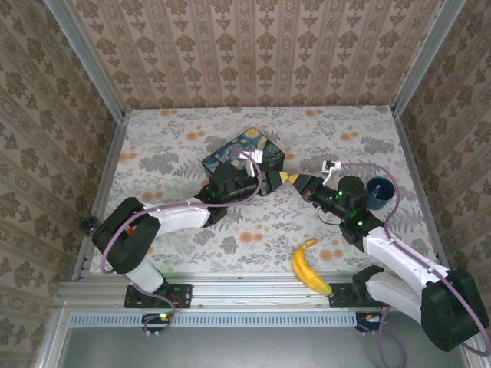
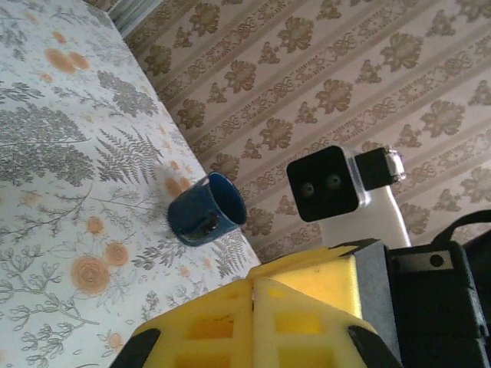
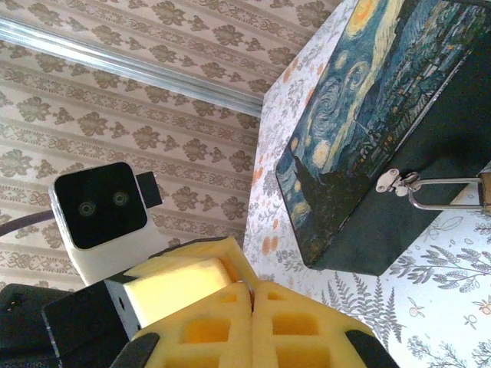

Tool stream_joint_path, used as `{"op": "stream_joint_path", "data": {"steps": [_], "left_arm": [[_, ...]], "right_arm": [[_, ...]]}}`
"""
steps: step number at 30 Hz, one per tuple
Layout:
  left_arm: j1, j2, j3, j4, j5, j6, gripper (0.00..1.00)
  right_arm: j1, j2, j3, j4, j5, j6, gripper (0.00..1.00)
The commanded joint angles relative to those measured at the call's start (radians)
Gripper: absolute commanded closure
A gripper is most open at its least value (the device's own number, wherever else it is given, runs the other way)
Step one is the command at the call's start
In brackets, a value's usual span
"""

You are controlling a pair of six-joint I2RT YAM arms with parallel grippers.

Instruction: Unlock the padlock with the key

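I see my left claw clenched in its wrist view. Its two yellow foam fingers press together along one seam, and I cannot tell whether anything thin is caught in it. My right claw is clenched the same way, its fingers meeting with no gap I can make out.

From above, both arms reach to the middle of the worktop and the two claws meet tip to tip just beside the near right corner of the starry-night box. Each wrist view shows the other claw's yellow finger and camera housing close against its own fingertips.

The padlock shows at the right edge of the right wrist view. Its thin silvery shackle is hooked through the metal clasp on the box's dark side wall, just under the painted lid. Only a sliver of the brass body shows before the frame cuts it off, so I cannot tell whether the shackle is seated or sprung. From above the claws cover that spot.

A blue cup stands upright to the right, near the right wall and beside the right arm. A banana lies at the near edge, between the two arm bases and well apart from the box.
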Motion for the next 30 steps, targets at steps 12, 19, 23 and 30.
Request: {"op": "stream_joint_path", "data": {"steps": [12, 19, 23, 30], "left_arm": [[0.066, -0.099, 0.106, -0.290, 0.349, 0.197, 1.00], [0.069, -0.169, 0.192, -0.572, 0.430, 0.375, 1.00], [0.073, -0.177, 0.199, -0.582, 0.437, 0.382, 1.00], [0.074, -0.160, 0.192, -0.474, 0.479, 0.315, 1.00]], "right_arm": [[-0.067, -0.013, 0.077, -0.050, -0.284, -0.230, 0.63], [-0.069, -0.049, 0.099, -0.095, -0.364, -0.337, 0.70], [-0.068, -0.069, 0.088, -0.065, -0.407, -0.346, 0.71], [-0.069, -0.066, 0.066, -0.014, -0.458, -0.336, 0.71]]}}
